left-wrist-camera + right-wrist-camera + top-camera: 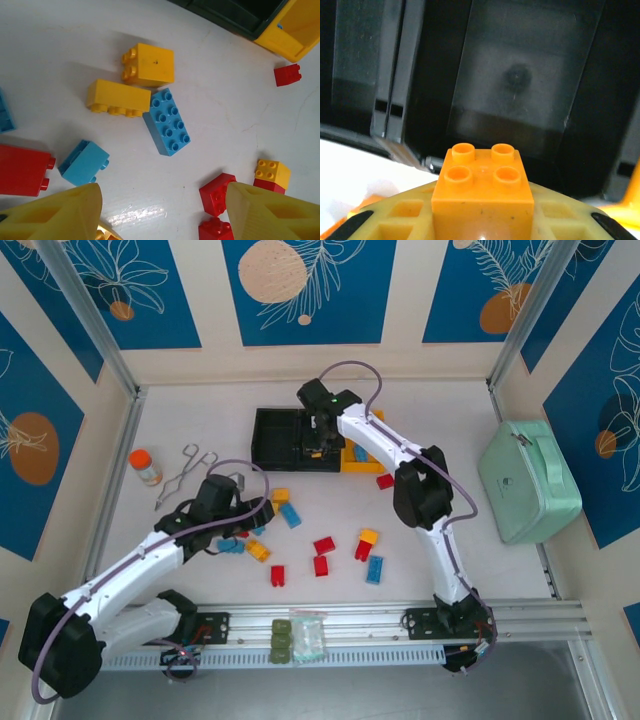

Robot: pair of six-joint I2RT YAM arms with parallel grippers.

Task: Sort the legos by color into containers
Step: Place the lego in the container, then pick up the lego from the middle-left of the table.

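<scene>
Red, yellow and blue legos lie scattered across the middle of the table. My left gripper [162, 210] hangs open just above them with nothing between its fingers. Ahead of it are a blue oblong brick [167, 121], a yellow oblong brick [118, 97] and a yellow square brick [149, 65]. A red brick [217, 192] sits by its right finger [270, 212]. My right gripper [318, 435] is shut on a yellow-orange square lego [482, 185] above the middle black container [520, 75]. The yellow container [360, 455] stands to its right and the other black container [275, 435] to its left.
A mint-green case [528, 480] lies at the right. An orange-capped bottle [146, 466] and wire tongs [185, 472] sit at the left. Olive-green blocks with a clear bag [296, 638] rest on the rail at the near edge.
</scene>
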